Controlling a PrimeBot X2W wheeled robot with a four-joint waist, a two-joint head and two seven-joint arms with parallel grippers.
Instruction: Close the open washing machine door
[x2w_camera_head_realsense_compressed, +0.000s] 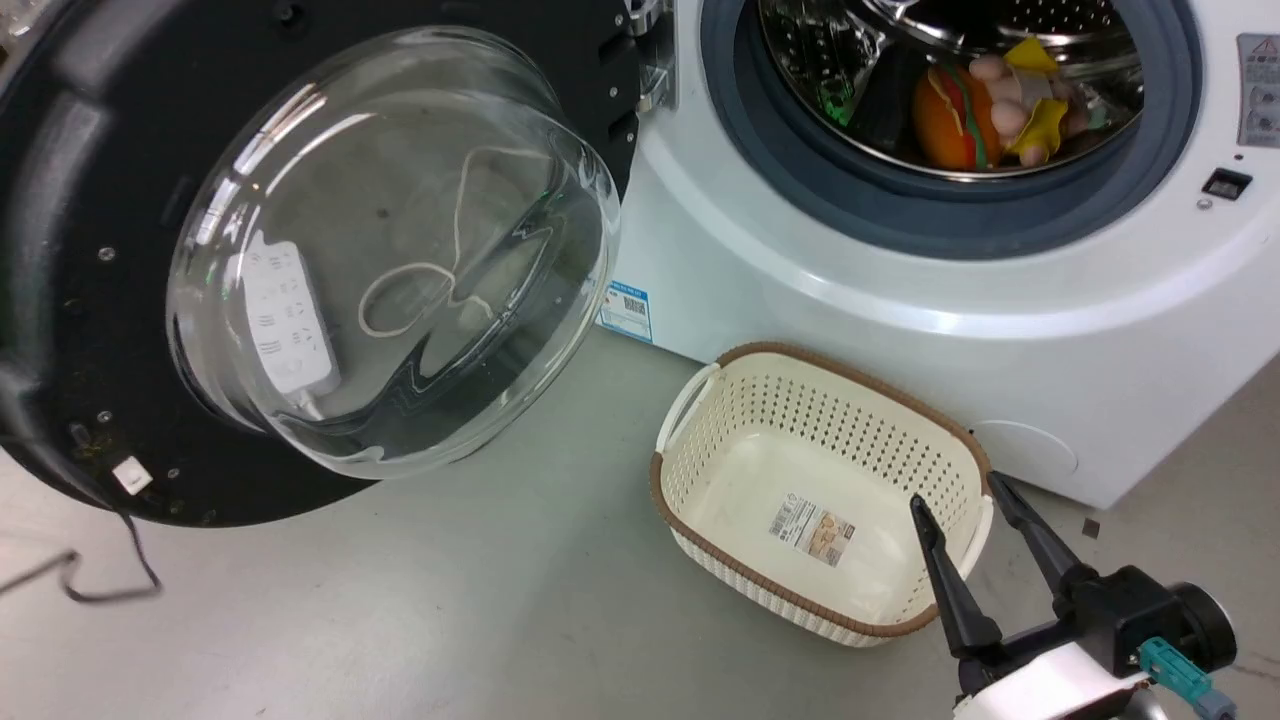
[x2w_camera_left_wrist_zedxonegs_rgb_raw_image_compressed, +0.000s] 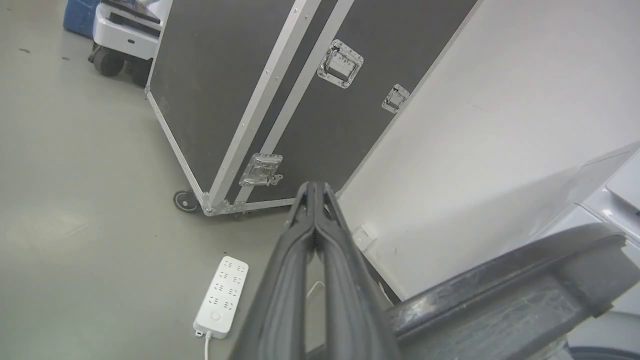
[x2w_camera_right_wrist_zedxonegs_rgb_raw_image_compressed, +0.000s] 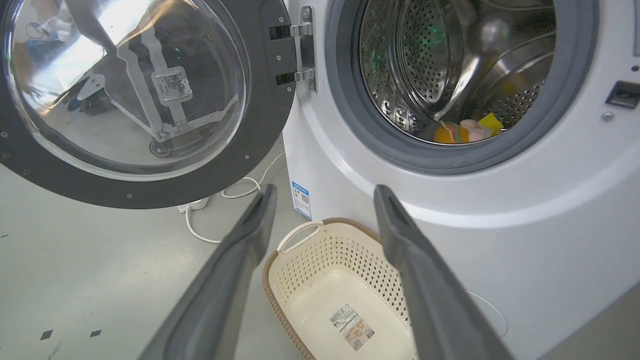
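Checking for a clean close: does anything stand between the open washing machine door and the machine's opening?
Nothing visible blocks it. The washing machine door hangs wide open; the toys lie inside the drum. The cream basket sits on the floor below the opening, apparently under the door's swing.

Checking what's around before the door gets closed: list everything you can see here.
washing machine door: one, black rim, clear glass, swung open at left.
washing machine: one, white, at right.
drum: one, steel, inside the machine.
gasket: one, grey, around the drum's mouth.
soft items: several, orange, yellow, pink, in the drum.
basket: one, cream with brown rim, on the floor before the machine.
power strip: one, white, on the floor.
flight case: one, dark with metal edging, by the wall.
left gripper: one, dark, shut, pointing toward the flight case.
right gripper: one, dark, open, by the basket's right end.
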